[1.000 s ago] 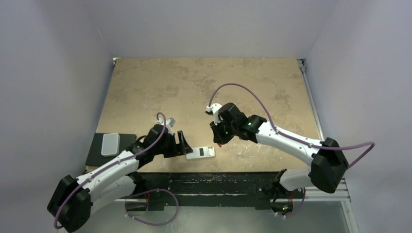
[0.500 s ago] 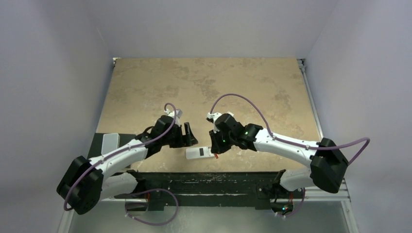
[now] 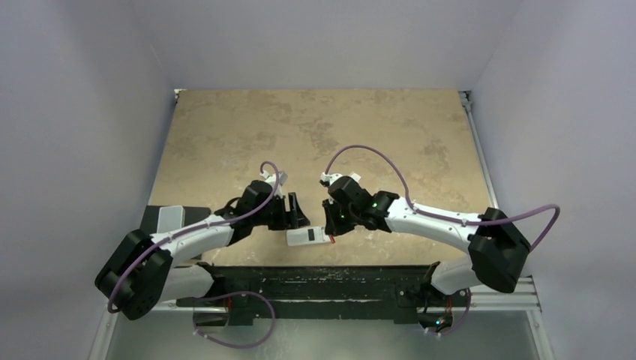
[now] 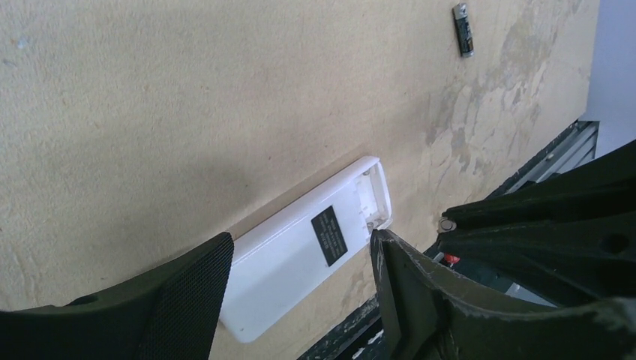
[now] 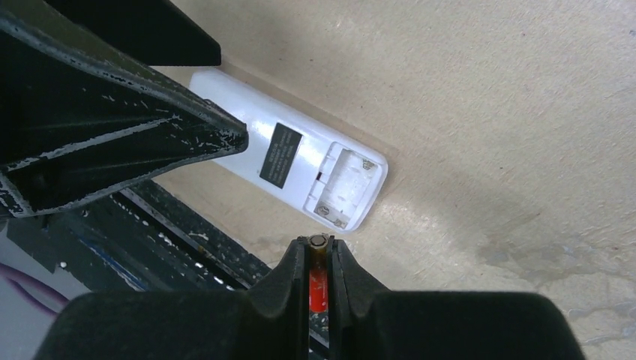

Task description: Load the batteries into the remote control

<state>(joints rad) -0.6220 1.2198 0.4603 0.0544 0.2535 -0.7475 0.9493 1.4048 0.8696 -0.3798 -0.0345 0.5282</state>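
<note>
The white remote control (image 3: 307, 236) lies back up near the table's front edge, its battery compartment (image 5: 343, 178) uncovered and empty at the right end. My left gripper (image 3: 298, 214) is open, with its fingers spread either side of the remote (image 4: 300, 247) just above and behind it. My right gripper (image 3: 331, 229) is shut on the reddish-orange battery (image 5: 318, 281), whose metal tip points at the remote's (image 5: 289, 161) open end, a short way off. The dark battery (image 4: 464, 28) lies loose on the table farther away.
A light-grey rounded plate (image 3: 169, 219) rests on a black pad (image 3: 196, 214) at the front left. The black front rail (image 3: 330, 281) runs just below the remote. The left finger (image 5: 150, 127) crowds the right wrist view beside the remote.
My left gripper has moved right and away from the remote's left end, and is now over the remote. My right gripper has come down and toward the table's front edge, bringing the red battery to the remote's right end.
</note>
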